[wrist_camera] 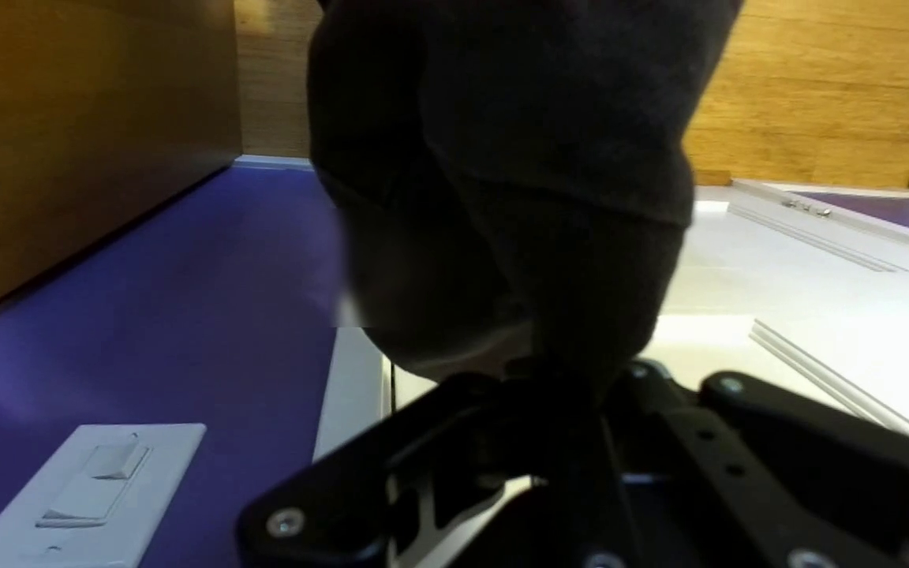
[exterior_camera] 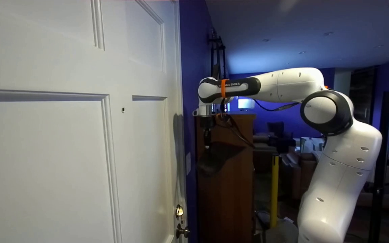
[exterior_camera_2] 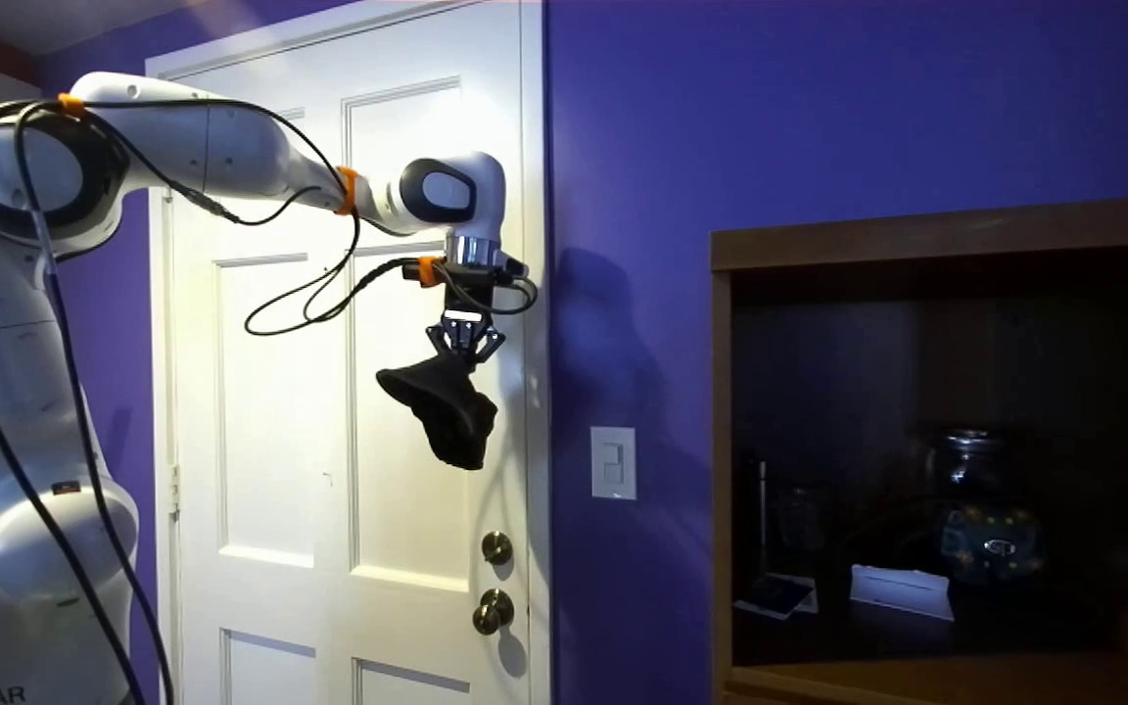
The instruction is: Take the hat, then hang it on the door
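Beside the big white door, the wall is purple and has a light switch on it. I can see a brown wooden cabinet against the wall, and a yellow post too. Up high, the robot arm reaches out and bends, with the tool pointing straight down. It is pinched tight on the black hat. That hat hangs under the tool, near the door but apart, and covers much of my wrist view.
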Controlling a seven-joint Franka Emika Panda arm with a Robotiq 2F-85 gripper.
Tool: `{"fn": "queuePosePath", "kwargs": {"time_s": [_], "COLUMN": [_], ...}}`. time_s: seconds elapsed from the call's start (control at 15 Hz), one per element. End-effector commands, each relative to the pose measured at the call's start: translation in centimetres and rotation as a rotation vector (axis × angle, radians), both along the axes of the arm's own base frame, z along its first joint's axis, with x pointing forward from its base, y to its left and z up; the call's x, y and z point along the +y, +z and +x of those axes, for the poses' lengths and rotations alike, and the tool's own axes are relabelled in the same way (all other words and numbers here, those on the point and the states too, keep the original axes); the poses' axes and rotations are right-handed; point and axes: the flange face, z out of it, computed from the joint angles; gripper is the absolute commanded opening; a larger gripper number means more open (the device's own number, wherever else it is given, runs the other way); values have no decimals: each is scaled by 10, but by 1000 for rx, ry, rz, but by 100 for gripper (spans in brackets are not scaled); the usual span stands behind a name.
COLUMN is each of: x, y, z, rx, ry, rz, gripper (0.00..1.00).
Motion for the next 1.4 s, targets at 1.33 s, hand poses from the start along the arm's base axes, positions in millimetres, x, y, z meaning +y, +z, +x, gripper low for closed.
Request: {"fn": "queuePosePath", "kwargs": {"time_s": [1.33], "x": [57], "y": [1], "z": [9], "rx": [-121], "ry": [93], "rz": [30], "gripper": [1]}}
